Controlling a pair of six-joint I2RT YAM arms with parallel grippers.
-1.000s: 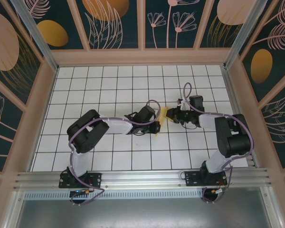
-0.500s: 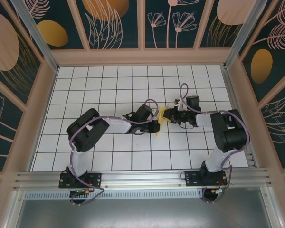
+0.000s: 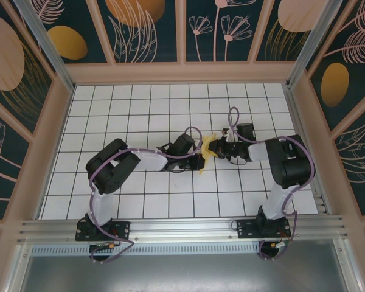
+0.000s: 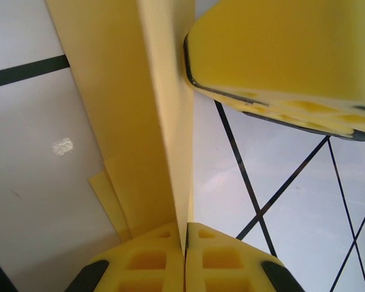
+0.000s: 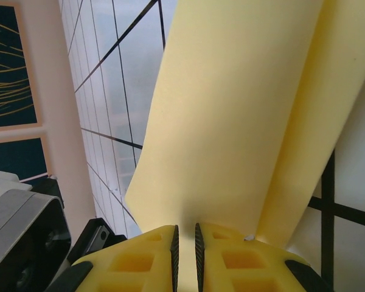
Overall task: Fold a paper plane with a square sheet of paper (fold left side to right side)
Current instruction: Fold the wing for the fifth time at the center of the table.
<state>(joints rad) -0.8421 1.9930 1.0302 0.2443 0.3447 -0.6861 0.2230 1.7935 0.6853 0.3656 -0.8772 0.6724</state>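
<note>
Left end effector is pinching shut, its two yellow pads pressing together with almost no gap, and the folded edge of the yellow paper is running straight into the seam between them. Right end effector is sitting nearly closed too, with just a thin slit between its pads, and the yellow paper is behind that slit, so it is pushing against the sheet, not gripping it.

In the top view both arms are meeting near the middle of the white grid table. The left end effector is reaching in from the left and the right end effector from the right, close to each other. The yellow paper is bridging between them, curling upward off the table at the right end effector's side, with a small bit poking out below the left end effector.

In the left wrist view the paper is standing up as a creased flap over the table, lower layers lying beneath it, and one yellow pad of the right end effector is pressing against the flap's upper right.
</note>
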